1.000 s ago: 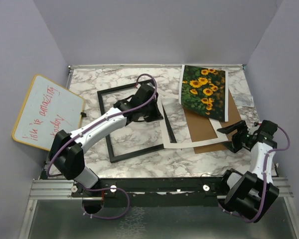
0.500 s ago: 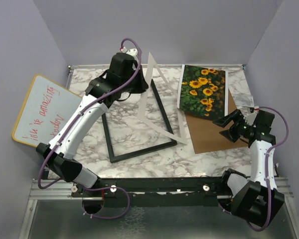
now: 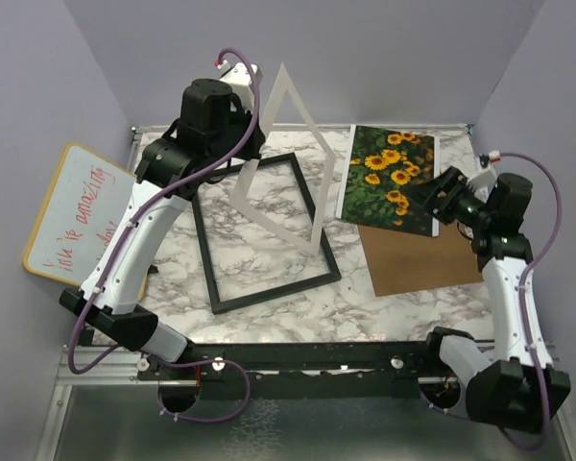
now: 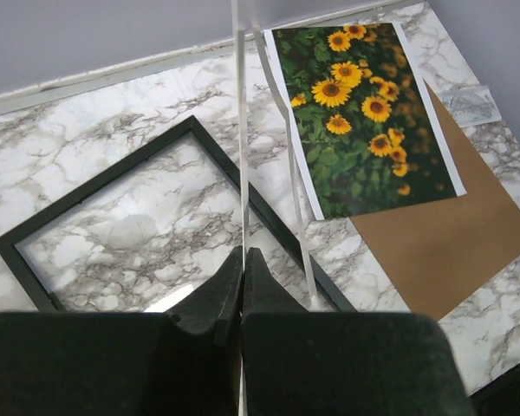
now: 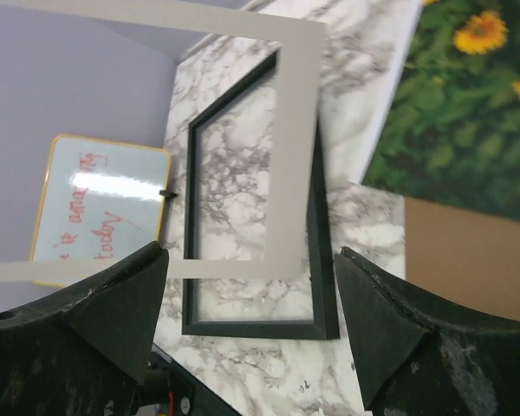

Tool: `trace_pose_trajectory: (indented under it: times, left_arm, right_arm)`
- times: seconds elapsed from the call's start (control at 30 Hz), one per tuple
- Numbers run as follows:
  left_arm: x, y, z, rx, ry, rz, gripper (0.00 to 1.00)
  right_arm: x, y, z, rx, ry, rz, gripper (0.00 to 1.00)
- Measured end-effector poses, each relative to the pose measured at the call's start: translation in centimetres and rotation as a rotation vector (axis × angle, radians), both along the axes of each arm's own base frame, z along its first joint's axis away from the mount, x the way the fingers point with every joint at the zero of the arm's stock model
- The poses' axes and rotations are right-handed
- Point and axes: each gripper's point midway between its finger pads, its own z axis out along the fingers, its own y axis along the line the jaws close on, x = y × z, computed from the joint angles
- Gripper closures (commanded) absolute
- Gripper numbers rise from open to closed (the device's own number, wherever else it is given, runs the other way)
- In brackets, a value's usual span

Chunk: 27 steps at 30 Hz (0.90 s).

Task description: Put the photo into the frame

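The sunflower photo lies face up at the back right, partly on the brown backing board. It also shows in the left wrist view and the right wrist view. The black frame lies flat at the table's middle, nothing inside it, seen also from the left wrist and right wrist. My left gripper is shut on the white mat, holding it high above the frame. My right gripper is open and empty, above the photo's right edge.
A yellow-rimmed whiteboard with red writing leans at the left edge. The backing board lies on the right side of the marble table. A small clear packet lies at the far right. Grey walls close three sides.
My left arm has lifted the white mat off the table and raised it high over the frame. My right gripper has moved back and up towards the photo.
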Motion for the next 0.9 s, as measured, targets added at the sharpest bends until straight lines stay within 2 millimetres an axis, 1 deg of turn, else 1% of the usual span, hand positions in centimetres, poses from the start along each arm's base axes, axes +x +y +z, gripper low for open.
trace_pose_trajectory:
  times: [0.13,0.27,0.37,0.47,0.57,0.73,0.9]
  left_arm:
    - [0.0,0.3,0.4,0.044,-0.039,-0.024,1.00]
    - [0.0,0.4,1.0,0.085,-0.088,-0.055,1.00]
    - [-0.1,0.3,1.8,0.104,-0.138,-0.095,1.00]
    - [-0.6,0.0,2.5,0.114,-0.179,-0.143,1.00]
    - [-1.8,-0.4,3.3,0.119,-0.227,-0.215,1.00]
    - [-4.3,-0.5,4.9,0.111,-0.312,-0.313,1.00]
    - [-5.3,-0.5,7.1,0.085,-0.390,-0.336,1.00]
  right_arm:
    - [3.4,3.8,3.4,-0.041,-0.101,0.147,0.17]
    - [7.9,7.2,5.9,-0.092,-0.206,0.264,0.17]
    - [11.3,9.2,7.5,-0.127,-0.292,0.333,0.17]
    - [13.6,10.8,9.0,-0.149,-0.399,0.400,0.16]
    - [14.4,12.1,10.0,-0.163,-0.518,0.476,0.16]
    - [14.3,14.0,11.8,-0.208,-0.750,0.601,0.16]
    - [14.0,14.9,13.7,-0.256,-0.939,0.703,0.17]
